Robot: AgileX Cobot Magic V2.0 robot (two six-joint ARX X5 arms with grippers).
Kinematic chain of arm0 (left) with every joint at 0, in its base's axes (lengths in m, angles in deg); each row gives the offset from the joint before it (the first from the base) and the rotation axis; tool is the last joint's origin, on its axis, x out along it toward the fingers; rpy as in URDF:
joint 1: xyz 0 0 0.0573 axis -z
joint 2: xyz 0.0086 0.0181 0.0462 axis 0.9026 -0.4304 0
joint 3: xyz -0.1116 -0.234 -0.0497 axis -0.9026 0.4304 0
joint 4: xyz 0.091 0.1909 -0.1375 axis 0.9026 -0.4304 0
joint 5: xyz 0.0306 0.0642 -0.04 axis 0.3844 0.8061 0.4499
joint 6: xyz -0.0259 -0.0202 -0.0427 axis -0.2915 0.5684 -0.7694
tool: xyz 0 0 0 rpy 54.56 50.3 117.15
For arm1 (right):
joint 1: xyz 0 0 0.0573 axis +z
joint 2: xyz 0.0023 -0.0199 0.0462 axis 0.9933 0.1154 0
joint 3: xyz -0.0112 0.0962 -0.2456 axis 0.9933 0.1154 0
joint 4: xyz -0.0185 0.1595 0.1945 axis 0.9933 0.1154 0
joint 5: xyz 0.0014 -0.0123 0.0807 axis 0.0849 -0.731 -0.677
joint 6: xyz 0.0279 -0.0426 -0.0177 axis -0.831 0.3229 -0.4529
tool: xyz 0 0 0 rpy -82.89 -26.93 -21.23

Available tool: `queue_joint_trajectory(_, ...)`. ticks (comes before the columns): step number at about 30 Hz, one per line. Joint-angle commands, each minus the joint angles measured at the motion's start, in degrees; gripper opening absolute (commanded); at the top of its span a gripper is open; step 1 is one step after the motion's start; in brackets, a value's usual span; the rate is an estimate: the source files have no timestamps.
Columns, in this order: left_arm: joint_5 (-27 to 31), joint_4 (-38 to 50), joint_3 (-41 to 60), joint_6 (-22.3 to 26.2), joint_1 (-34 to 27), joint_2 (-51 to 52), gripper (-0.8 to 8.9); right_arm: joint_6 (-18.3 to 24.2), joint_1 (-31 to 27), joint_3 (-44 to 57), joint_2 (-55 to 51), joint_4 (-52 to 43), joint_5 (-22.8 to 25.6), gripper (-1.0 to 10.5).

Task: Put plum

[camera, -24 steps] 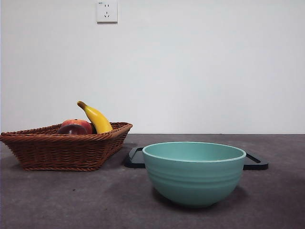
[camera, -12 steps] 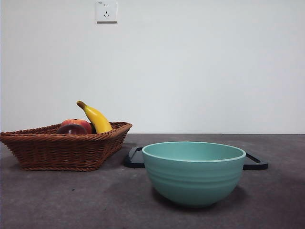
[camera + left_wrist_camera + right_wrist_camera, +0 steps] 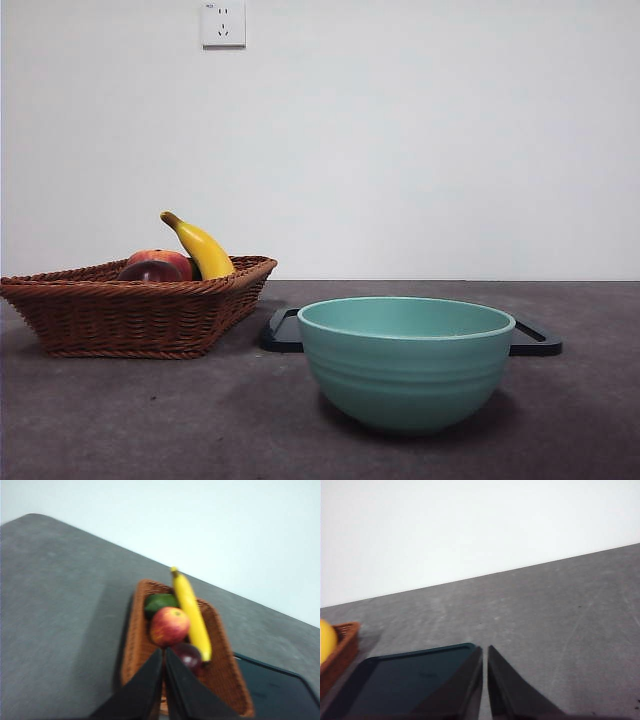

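A dark grey, faintly mottled table point(image 3: 120, 420) spreads under me and runs back to a plain white wall point(image 3: 420, 140), where a white socket point(image 3: 224, 23) sits high up. My left gripper point(image 3: 164, 652) hangs above the wicker basket point(image 3: 131, 645), its two black jaws pressed together with only a hairline between them and nothing in them. The plum point(image 3: 189, 656) lies in that basket just past my jaw tips, dark and glossy, touching the red-orange apple point(image 3: 169, 625) and tucked against the banana point(image 3: 191, 614); a green fruit point(image 3: 160, 602) sits beyond the apple at the basket's far end. From the front, the plum point(image 3: 150, 271) barely tops the woven rim, in front of the apple, and the banana's stem sticks up above everything. My right gripper point(image 3: 485, 652) hovers over the near edge of the black tray point(image 3: 410, 680), jaws likewise closed to a thin slit and empty. The tray lies flat just beside the basket, and the teal bowl point(image 3: 406, 362) stands in front of it, closest to the front camera. Bare table stretches wide to the basket's outer side and past the tray's far edge.
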Motion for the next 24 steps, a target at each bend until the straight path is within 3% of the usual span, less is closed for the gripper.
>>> queue_joint_trajectory(1,-3.08,-2.23,-5.27,3.04,-0.09,-3.63,0.09,1.66,-0.07,-5.38,2.86,2.89,-1.66,0.1)
queue_joint_trajectory(15,-19.76,-19.76,-27.58,13.55,0.13,-25.22,0.09,8.92,1.73,-30.49,25.94,23.82,-16.7,0.1)
queue_joint_trajectory(24,-22.91,-35.82,-37.07,23.39,2.97,-32.52,0.09,15.37,8.35,-38.77,35.06,39.5,-20.59,0.1)
